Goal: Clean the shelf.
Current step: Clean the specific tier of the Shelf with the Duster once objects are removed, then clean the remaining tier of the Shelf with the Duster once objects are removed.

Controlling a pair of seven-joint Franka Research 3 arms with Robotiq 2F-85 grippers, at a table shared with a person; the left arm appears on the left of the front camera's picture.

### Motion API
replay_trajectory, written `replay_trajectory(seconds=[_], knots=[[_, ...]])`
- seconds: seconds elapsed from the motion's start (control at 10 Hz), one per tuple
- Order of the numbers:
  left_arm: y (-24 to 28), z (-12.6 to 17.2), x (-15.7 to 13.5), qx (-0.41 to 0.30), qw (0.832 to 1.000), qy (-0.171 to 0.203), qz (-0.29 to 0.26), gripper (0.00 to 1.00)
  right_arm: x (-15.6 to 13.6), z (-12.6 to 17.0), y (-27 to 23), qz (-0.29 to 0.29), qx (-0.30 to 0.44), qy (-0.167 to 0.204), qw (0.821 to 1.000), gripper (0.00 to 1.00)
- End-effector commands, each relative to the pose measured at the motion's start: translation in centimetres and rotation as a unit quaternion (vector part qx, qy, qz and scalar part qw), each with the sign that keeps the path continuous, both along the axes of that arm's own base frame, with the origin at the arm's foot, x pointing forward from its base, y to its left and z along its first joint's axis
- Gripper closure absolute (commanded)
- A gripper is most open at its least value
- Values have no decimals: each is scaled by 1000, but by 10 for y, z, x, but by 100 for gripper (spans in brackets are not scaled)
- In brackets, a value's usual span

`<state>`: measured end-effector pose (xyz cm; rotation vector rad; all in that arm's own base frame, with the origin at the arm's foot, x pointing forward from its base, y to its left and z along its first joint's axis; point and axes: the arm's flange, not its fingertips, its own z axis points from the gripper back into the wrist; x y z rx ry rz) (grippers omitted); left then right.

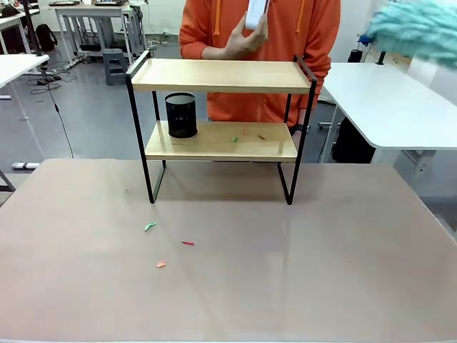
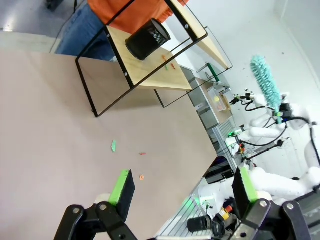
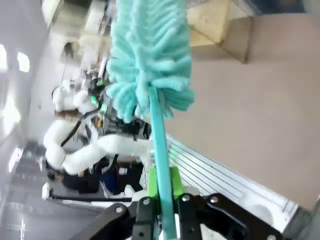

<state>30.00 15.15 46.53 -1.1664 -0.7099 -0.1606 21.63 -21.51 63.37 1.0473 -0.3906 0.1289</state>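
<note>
- The shelf [image 1: 221,78] stands upright on the far half of the brown tabletop [image 1: 285,271], a little left of the middle, with its black legs on the surface.
- It has two light wood boards in a thin black frame. The upper board is bare.
- A black mesh cup [image 1: 181,115] stands upright on the left part of the lower board.
- Some small coloured scraps [image 1: 233,139] lie on the lower board, to the right of the cup and apart from it.
- Three loose bits [image 1: 150,226], one green, one red and one orange, lie on the tabletop in front of the shelf, toward its left side.
- A person [image 1: 314,36] in an orange hooded top stands just behind the shelf. One hand [image 1: 243,44] is raised above the upper board and holds a white object [image 1: 255,14]. What the object is cannot be told.
- The left gripper [image 2: 183,186] is seen in the left wrist view above the near part of the tabletop, well apart from the shelf. Its green pads [image 2: 121,184] stand wide apart and nothing is between them.
- The right gripper [image 3: 162,192] is clamped on the thin teal handle of a fluffy teal duster [image 3: 150,55].
- In the front view the head of the duster is seen blurred at the upper right, raised above the tabletop, to the right of the shelf and not touching it.
</note>
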Motion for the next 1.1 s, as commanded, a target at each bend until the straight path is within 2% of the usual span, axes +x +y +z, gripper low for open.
replay_trajectory(seconds=[0.0, 0.2, 0.3, 0.4, 0.5, 1.0], knots=[[-2, 1, 1, -8, 1000, -15, 0, 0, -3, -51, 6, -60, 19, 58, 996, 88], [-2, 1, 1, -8, 1000, -15, 0, 0, -6, -108, 4, -73, 33, 132, 988, 88], [-2, 1, 1, -8, 1000, -15, 0, 0, 5, -128, 15, -77, 8, 156, 985, 88], [-2, 1, 1, -8, 1000, -15, 0, 0, 37, -145, 46, -84, -131, 184, 971, 88], [-2, 1, 1, -8, 1000, -15, 0, 0, -9, -125, -3, -68, 23, 133, 989, 88], [-2, 1, 1, -8, 1000, -15, 0, 0, -9, -125, -3, -68, 23, 133, 989, 88]])
